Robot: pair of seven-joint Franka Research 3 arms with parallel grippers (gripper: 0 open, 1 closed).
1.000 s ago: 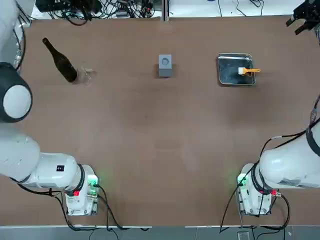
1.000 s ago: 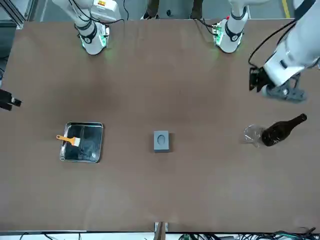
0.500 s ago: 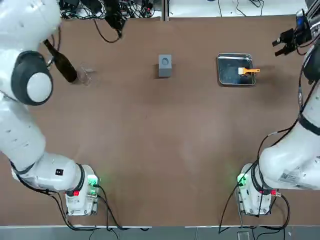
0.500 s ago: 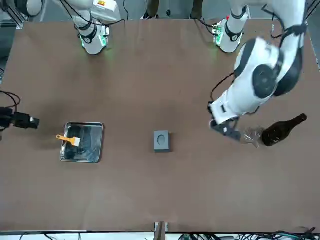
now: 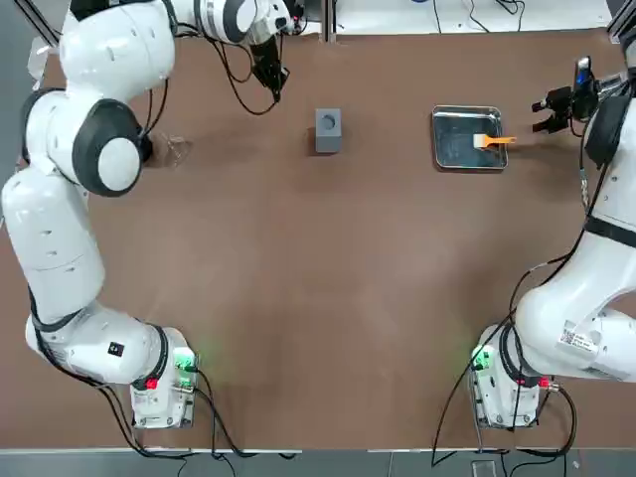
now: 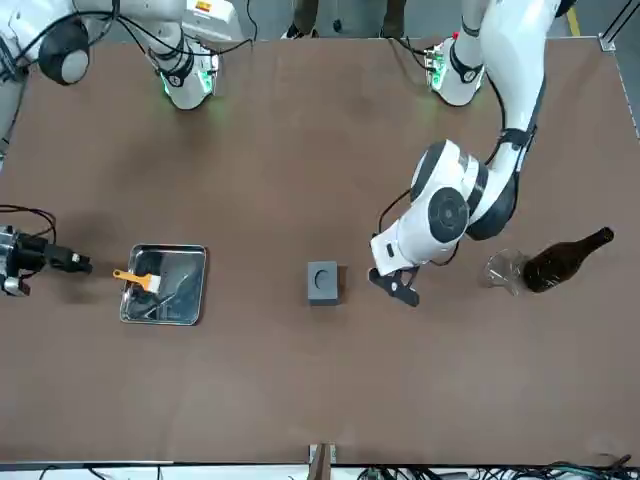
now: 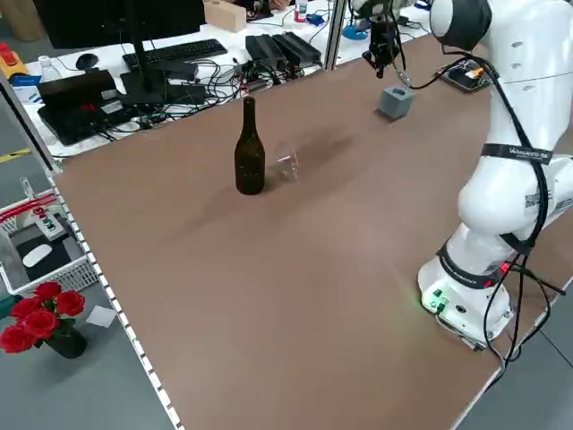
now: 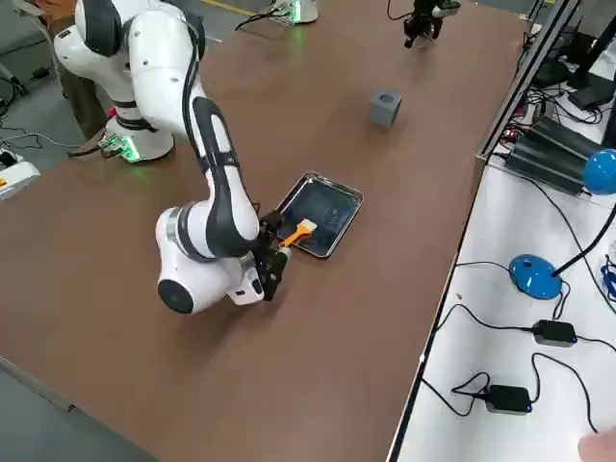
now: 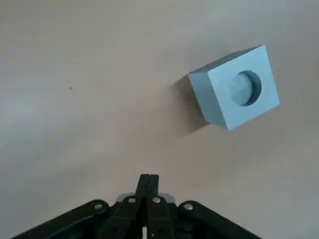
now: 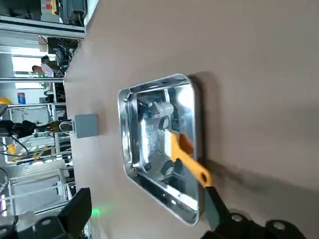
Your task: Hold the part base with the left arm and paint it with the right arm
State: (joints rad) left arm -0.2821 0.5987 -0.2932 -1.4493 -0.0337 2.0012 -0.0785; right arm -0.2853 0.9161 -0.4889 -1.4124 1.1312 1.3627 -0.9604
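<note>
My left jaws [image 9: 148, 180], clenched on nothing, hover near the small grey cube-like block with a round recess [image 5: 328, 130] on the brown surface [image 5: 298, 258]; my right jaws, spread wide, hang by the orange-handled brush [image 10: 185, 155] in the shiny rectangular metal tray [image 10: 162, 144].

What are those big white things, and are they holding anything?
They're robot arms, left and right. Some pictures look down from above, across from the robot, or from its sides; two come from cameras on its wrists. On the brown table sit a grey block with a round hollow, a shiny tray with an orange-handled brush, and a dark bottle standing by a clear glass. Neither holds anything: the left gripper is shut near the block, the right gripper open near the brush.
</note>
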